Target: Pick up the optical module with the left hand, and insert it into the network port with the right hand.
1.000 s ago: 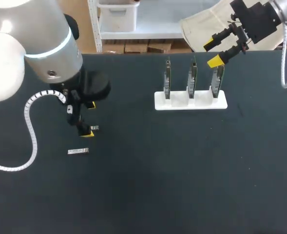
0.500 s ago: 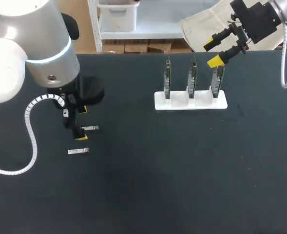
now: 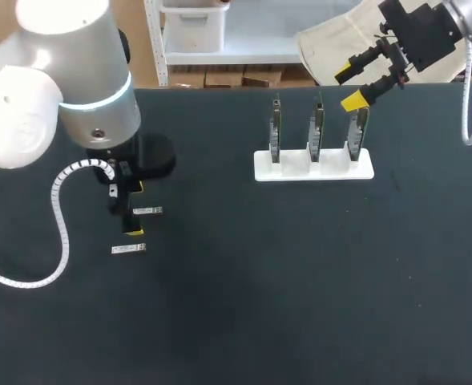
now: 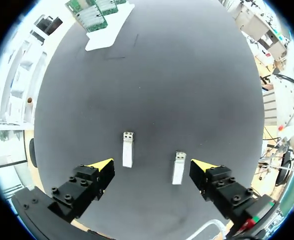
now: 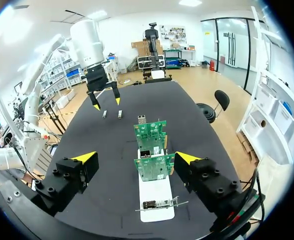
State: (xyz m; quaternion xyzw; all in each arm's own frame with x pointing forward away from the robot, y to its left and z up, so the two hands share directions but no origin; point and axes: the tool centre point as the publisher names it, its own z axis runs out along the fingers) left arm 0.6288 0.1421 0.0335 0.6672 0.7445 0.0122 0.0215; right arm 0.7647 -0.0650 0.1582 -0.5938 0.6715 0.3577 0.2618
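Observation:
Two small silver optical modules lie on the black table at the left, one (image 3: 147, 211) farther back and one (image 3: 129, 249) nearer the front. My left gripper (image 3: 135, 208) hangs open above them. In the left wrist view both modules (image 4: 128, 149) (image 4: 178, 167) lie side by side under the gap of the left gripper (image 4: 151, 165), untouched. Three green boards with network ports (image 3: 316, 128) stand upright in a white stand (image 3: 260, 167). My right gripper (image 3: 354, 85) hovers open behind and above the stand's right end; in its own view the right gripper (image 5: 136, 158) frames the boards (image 5: 154, 167).
The white stand (image 5: 155, 192) sits at the back right of the table. My left arm's white cable (image 3: 55, 233) loops down over the table's left side. Bare black table (image 3: 300, 281) stretches across the front and middle.
My left gripper has shifted a little toward the front and left, uncovering the farther module. The right arm and both modules have stayed put.

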